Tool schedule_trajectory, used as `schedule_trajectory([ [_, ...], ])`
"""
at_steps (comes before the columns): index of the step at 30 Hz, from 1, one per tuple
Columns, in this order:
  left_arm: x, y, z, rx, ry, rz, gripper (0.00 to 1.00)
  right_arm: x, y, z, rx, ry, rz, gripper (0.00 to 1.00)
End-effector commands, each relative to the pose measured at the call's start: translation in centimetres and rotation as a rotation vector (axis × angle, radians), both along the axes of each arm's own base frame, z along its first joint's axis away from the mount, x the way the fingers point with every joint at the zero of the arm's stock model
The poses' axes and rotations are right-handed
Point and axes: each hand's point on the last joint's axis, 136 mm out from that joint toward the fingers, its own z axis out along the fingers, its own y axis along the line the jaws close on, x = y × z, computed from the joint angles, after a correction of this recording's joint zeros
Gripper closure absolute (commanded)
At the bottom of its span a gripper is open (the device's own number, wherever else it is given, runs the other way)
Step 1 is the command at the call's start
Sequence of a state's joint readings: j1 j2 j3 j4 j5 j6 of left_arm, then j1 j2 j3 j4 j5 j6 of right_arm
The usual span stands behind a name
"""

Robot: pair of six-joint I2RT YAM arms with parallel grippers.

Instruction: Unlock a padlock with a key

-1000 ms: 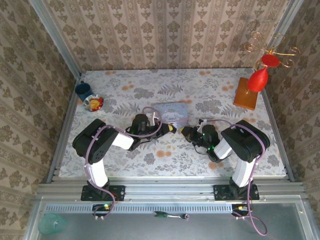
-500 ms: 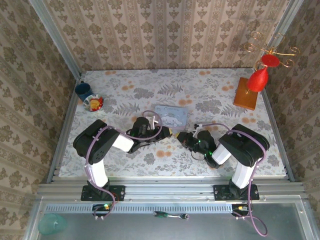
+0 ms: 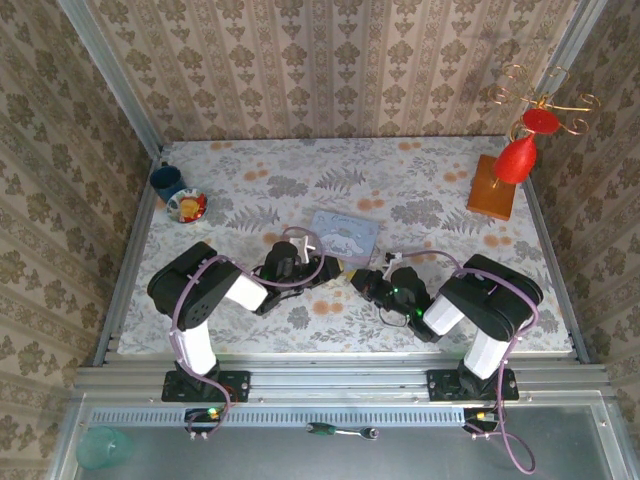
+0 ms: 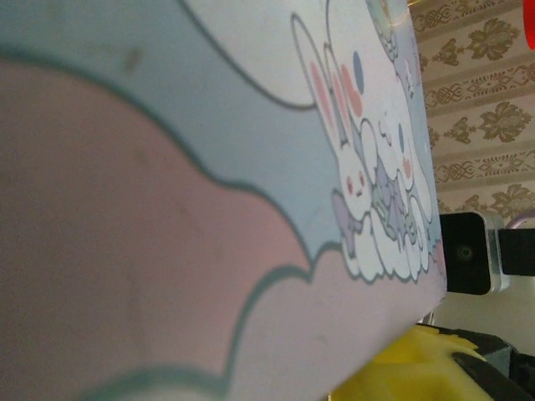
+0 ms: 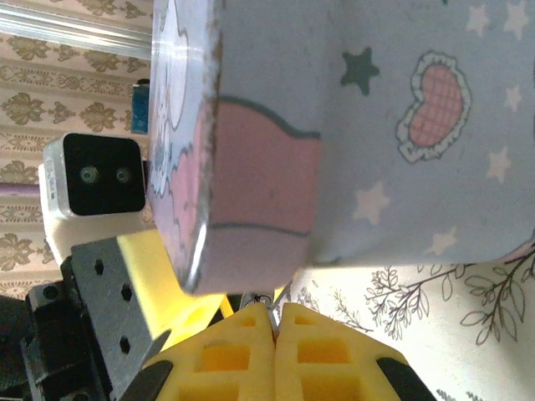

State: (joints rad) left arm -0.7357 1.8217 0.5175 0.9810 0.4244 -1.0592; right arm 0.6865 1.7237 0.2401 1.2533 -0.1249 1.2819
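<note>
1. The pastel tin (image 3: 345,234) with the cartoon rabbits lies in the middle of the table (image 3: 440,300). It stands right in front of both my grippers and blocks most of what my wrist cameras see.
2. From above, my left gripper (image 3: 336,267) and my right gripper (image 3: 359,281) meet tip to tip at the tin's near edge, almost touching each other.
3. In my right wrist view the yellow fingers (image 5: 326,351) are clenched, pad against pad. A thin metal loop (image 5: 262,299) shows at their tips, just under the tin's corner.
4. I cannot pick out the padlock for certain. That loop is the only piece of the sort I see, and it is too small to tell whether it belongs to the lock or the key.
5. My left gripper is partly open. My left wrist view has the tin's lid pressed close, with a yellow finger low at the right.
6. Well clear of me, a blue cup (image 3: 165,181) and a small dish (image 3: 187,206) sit at the far left. A wooden block (image 3: 492,188) carrying a red ornament (image 3: 517,158) stands at the far right.
7. Since a second ago both grippers have drawn a little nearer to my bases. The right one has also slid leftward, closing the gap to the left one.
8. The tin has shifted slightly toward me and now sits more askew.
</note>
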Motion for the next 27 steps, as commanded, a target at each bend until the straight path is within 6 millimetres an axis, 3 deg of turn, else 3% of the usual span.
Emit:
schedule_trajectory([
  [1,0.2,-0.3,1.6,-0.056,-0.022,0.03,0.68,-0.3,0.3,2.2,0.037,-0.07,-0.008,1.0],
  [8,-0.3,-1.7,4.0,-0.188,0.005,0.075,0.75,-0.5,0.4,4.4,0.09,-0.093,-0.069,1.0],
  [13,-0.4,-2.1,4.9,-0.251,0.033,0.117,0.8,-0.7,-0.5,4.7,0.063,-0.094,-0.122,1.0],
  [20,-0.7,-2.3,6.0,-0.245,0.029,0.165,0.82,-1.1,-1.2,5.8,0.058,-0.118,-0.182,1.0],
  [26,-0.5,-2.5,6.6,-0.237,0.027,0.198,0.83,-1.8,-0.4,6.3,0.06,-0.121,-0.176,1.0],
  [27,-0.5,-2.5,6.8,-0.233,0.021,0.196,0.83,-2.0,-0.1,7.3,0.09,-0.135,-0.169,1.0],
])
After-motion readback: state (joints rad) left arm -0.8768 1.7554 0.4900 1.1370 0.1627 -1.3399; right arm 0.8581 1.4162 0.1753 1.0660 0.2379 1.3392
